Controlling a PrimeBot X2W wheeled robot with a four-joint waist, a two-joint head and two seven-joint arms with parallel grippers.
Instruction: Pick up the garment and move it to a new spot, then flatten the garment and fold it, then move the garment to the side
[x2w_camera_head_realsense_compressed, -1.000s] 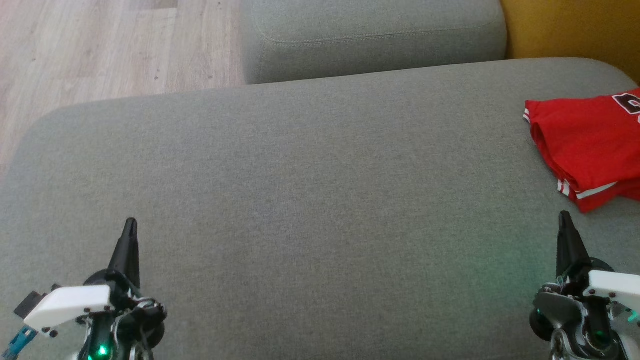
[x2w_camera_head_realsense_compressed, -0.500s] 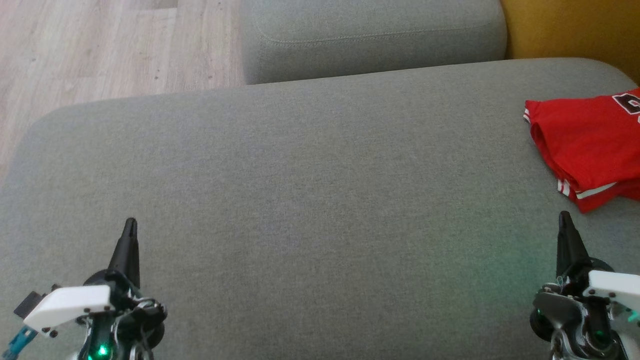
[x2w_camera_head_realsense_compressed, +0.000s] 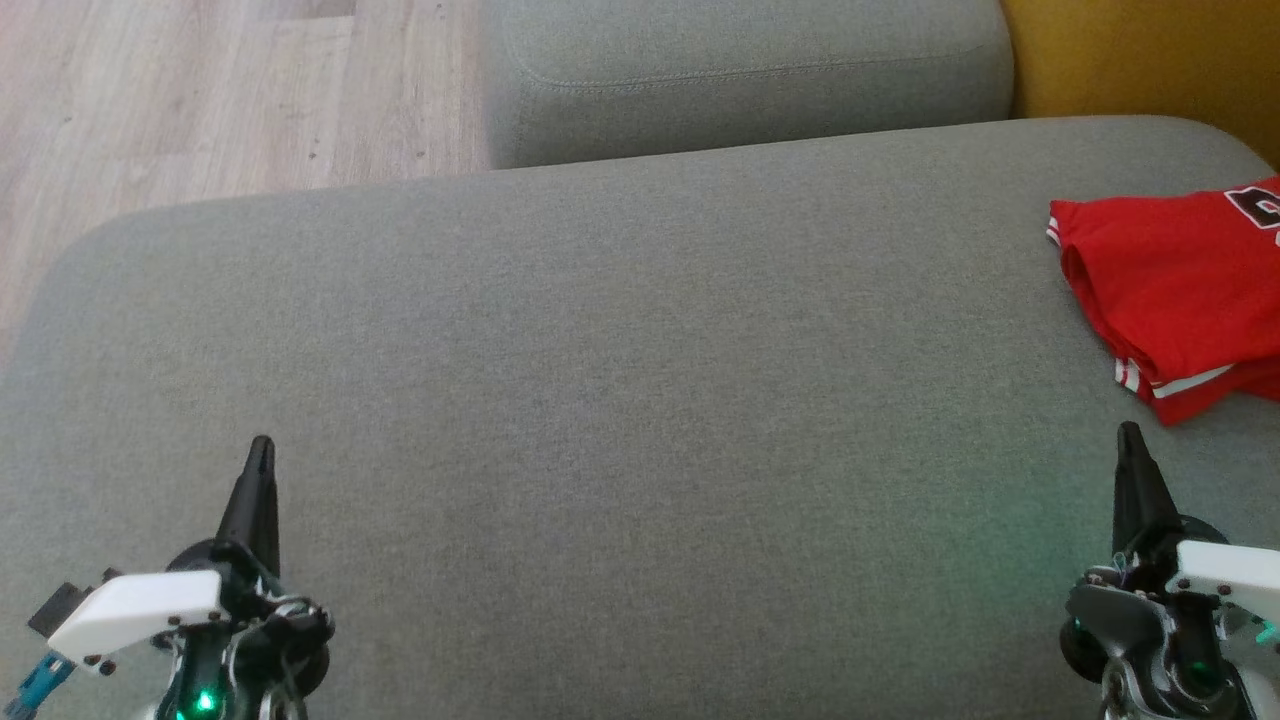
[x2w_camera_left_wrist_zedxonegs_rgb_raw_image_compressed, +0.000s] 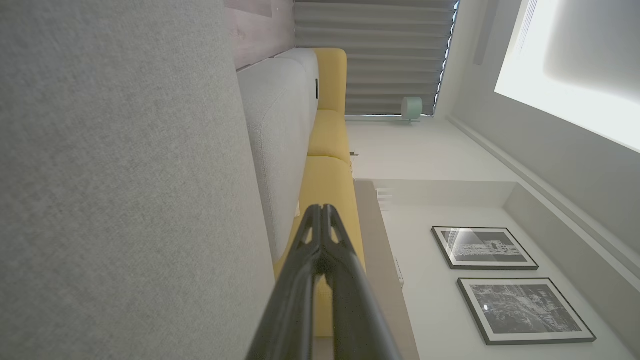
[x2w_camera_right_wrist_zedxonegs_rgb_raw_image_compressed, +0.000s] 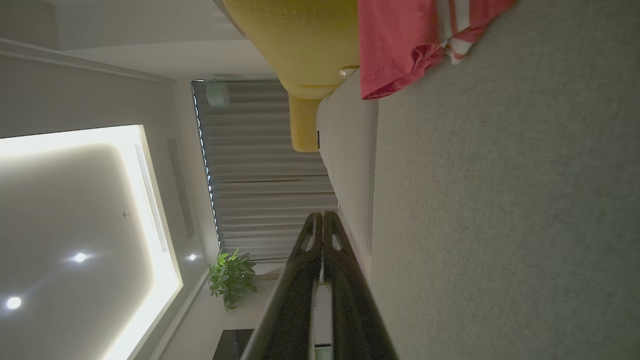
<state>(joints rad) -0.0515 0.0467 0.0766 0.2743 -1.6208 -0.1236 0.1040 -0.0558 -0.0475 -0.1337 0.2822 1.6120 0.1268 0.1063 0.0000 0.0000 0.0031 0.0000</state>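
Note:
The garment (x2w_camera_head_realsense_compressed: 1175, 290) is red with white stripes along its hems and a dark print, lying folded at the far right of the grey cushion (x2w_camera_head_realsense_compressed: 620, 380) and running out past the right edge of the head view. Its hem (x2w_camera_right_wrist_zedxonegs_rgb_raw_image_compressed: 400, 45) hangs at the top of the right wrist view. My left gripper (x2w_camera_head_realsense_compressed: 260, 445) rests shut at the lower left over bare cushion, holding nothing; its tips (x2w_camera_left_wrist_zedxonegs_rgb_raw_image_compressed: 322, 209) touch. At the lower right my right gripper (x2w_camera_head_realsense_compressed: 1129, 430) is shut and empty, its tip just below the garment's near corner; its tips (x2w_camera_right_wrist_zedxonegs_rgb_raw_image_compressed: 320, 216) meet.
A second grey cushion (x2w_camera_head_realsense_compressed: 740, 70) sits behind the first, with a yellow one (x2w_camera_head_realsense_compressed: 1140, 60) at the back right. Wood floor (x2w_camera_head_realsense_compressed: 200, 90) lies beyond the cushion's rounded far-left edge. Wide bare cushion stretches between the two grippers.

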